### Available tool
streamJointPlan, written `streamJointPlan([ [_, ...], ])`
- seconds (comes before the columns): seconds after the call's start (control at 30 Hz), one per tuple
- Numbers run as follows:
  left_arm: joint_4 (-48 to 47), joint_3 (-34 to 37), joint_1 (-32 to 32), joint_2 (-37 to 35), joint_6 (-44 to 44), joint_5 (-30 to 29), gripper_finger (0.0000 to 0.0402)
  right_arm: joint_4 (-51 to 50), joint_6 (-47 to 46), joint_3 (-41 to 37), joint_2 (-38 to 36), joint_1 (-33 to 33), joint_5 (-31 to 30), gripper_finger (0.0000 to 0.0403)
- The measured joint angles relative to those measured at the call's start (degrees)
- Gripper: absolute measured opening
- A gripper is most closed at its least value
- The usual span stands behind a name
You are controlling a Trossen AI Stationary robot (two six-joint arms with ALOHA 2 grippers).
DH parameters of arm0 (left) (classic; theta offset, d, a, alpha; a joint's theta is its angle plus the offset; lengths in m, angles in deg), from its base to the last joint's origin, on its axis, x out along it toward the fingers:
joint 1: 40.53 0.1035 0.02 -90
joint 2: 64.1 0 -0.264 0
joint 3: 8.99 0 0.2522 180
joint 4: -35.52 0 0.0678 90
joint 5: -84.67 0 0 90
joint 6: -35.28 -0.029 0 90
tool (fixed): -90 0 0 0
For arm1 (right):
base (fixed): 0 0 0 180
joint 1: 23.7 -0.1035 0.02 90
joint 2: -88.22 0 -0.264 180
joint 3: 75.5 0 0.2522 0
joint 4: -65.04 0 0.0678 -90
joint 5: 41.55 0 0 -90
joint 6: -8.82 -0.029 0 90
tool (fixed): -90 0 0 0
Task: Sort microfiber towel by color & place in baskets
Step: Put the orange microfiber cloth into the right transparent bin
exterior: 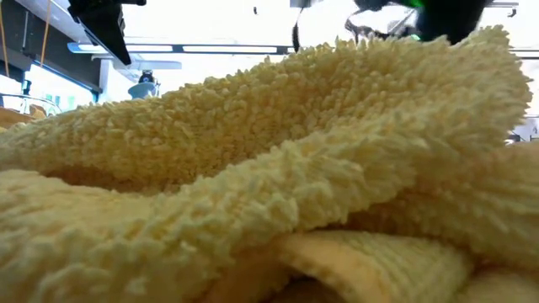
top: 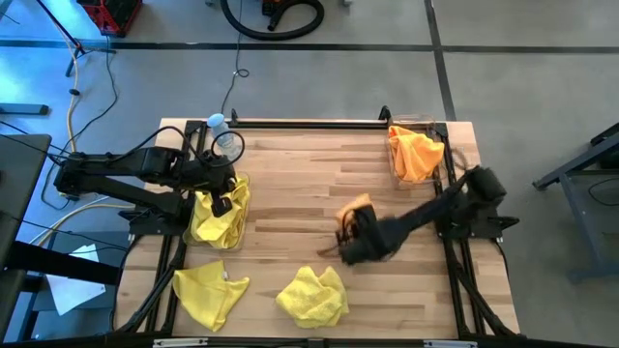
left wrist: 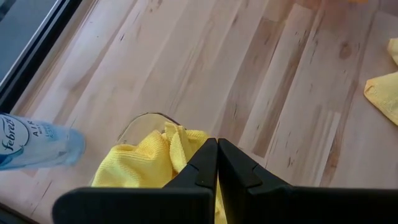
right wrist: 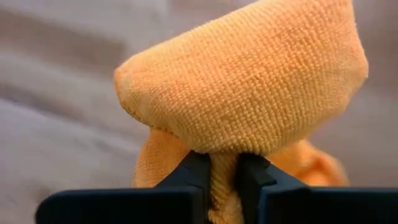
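My right gripper (top: 352, 222) (right wrist: 225, 167) is over the middle of the table, shut on an orange towel (top: 356, 205). My left gripper (top: 224, 203) (left wrist: 217, 152) is shut and hovers over the left basket (left wrist: 146, 116), which holds yellow towels (top: 207, 224). The right basket (top: 412, 122) at the far right holds orange towels (top: 416, 155). Two more yellow towels (top: 208, 292) (top: 311, 296) lie crumpled by the near edge. One of them (exterior: 269, 168) fills the low view. My left gripper has its shut fingers high above the yellow towels (left wrist: 146, 165) in the basket; it does not touch them. My right gripper pinches a gathered fold of the orange towel (right wrist: 224, 163) between its two fingers. The rest of the cloth (right wrist: 249, 87) bulges out past the fingertips in a rounded lump.
A transparent bottle with a blue cap (top: 219, 126) (left wrist: 37, 144) lies beside the left basket at the far left. A dark rail (top: 309, 123) runs along the far edge. Bare wood (top: 290, 184) lies between the baskets.
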Motion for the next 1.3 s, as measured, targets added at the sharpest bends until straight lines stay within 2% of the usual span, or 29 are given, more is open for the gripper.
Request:
streamJointPlan([
  [0.17, 0.46, 0.00, 0.00, 0.00, 1.28, 0.00, 0.0000, -1.81, 19.08, 0.06, -9.03, 10.36, -8.29, 0.0009],
  [0.43, 0.79, 0.02, 0.02, 0.00, 5.09, -1.00, 0.0000, -8.16, 37.82, -0.69, -24.93, 22.73, -15.38, 0.0004],
  [0.63, 0.81, 0.00, 0.02, 0.00, 6.81, -4.53, 0.0000, -2.53, 41.29, -13.99, -44.19, 29.97, -12.40, 0.0002],
  [0.73, 0.91, 0.01, 0.08, 0.00, 8.14, -5.31, 0.0000, 1.41, 41.27, -20.03, -53.55, 31.83, -12.89, 0.0002],
  [0.83, 0.90, 0.00, 0.26, 0.00, 8.14, -5.29, 0.0000, 2.22, 40.35, -23.59, -60.72, 34.37, -14.85, 0.0001],
  [0.9, 0.92, 0.02, 0.26, 0.00, 8.19, -5.29, 0.0000, 1.95, 39.75, -25.15, -63.96, 36.51, -14.08, 0.0001],
  [1.0, 1.05, 0.01, 0.26, 0.00, 8.95, -5.29, 0.0000, -1.40, 39.00, -26.24, -65.27, 40.91, -8.30, 0.0001],
  [1.1, 1.12, 0.02, 0.26, 0.00, 10.95, -5.29, 0.0000, -5.62, 39.03, -26.25, -63.45, 45.79, -2.45, 0.0001],
  [1.3, 1.14, 0.00, 0.26, 0.00, 13.00, -5.27, 0.0000, -7.60, 47.46, -26.23, -56.59, 55.41, 7.63, 0.0001],
])
